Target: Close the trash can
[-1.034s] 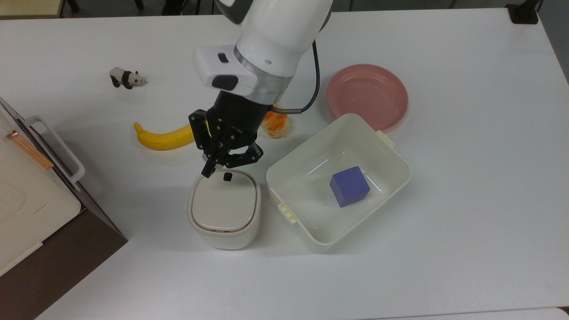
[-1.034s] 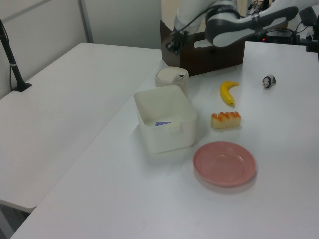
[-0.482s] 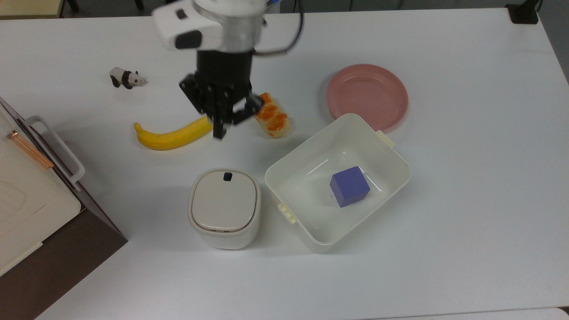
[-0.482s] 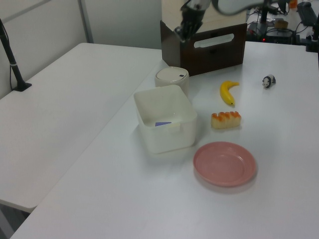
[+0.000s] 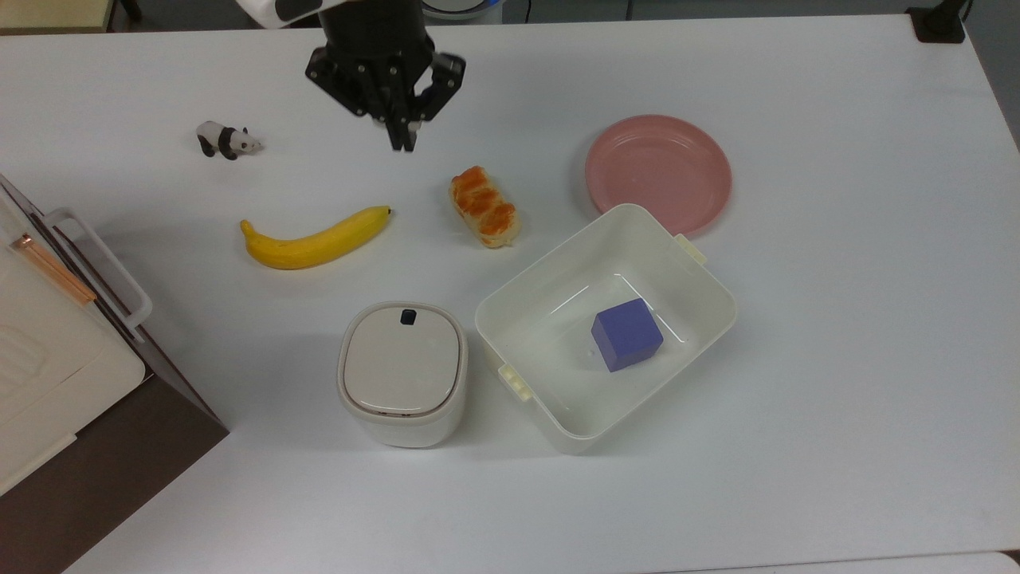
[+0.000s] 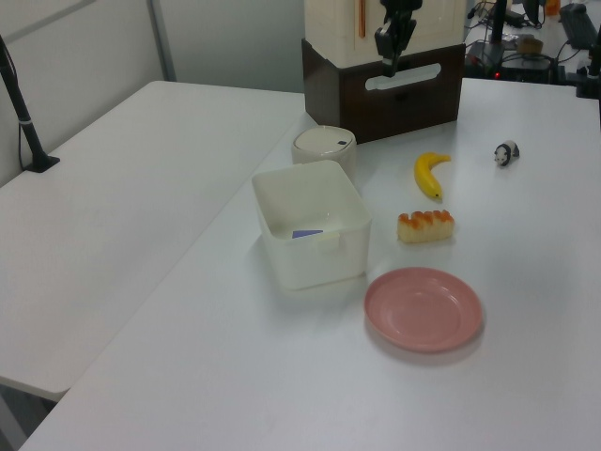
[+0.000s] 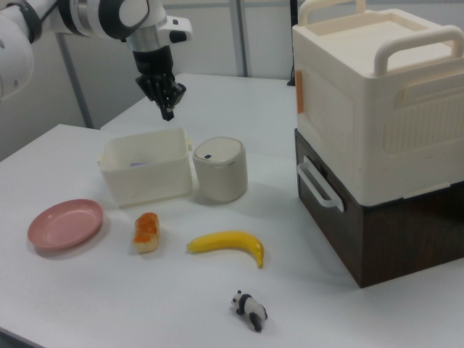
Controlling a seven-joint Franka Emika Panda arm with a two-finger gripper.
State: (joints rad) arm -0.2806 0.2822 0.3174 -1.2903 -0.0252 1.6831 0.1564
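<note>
the trash can (image 5: 402, 373) sits at six o'clock on the worktop (image 5: 837, 319), just beside the white tub (image 5: 510, 307), lid flat, so the closing looks done. the gripper (image 5: 401, 143) hangs at twelve o'clock, fingers pinched together, holding nothing, well clear.

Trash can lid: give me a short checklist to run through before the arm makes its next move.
1. Lid of the trash can flat and flush with the rim: ok.
2. Hand apart from the can, raised above the table: ok.
3. Hand holding nothing, fingers together: ok.
4. White tub beside the can undisturbed, blue cube inside: ok.
5. Lid latched: cannot tell.
</note>
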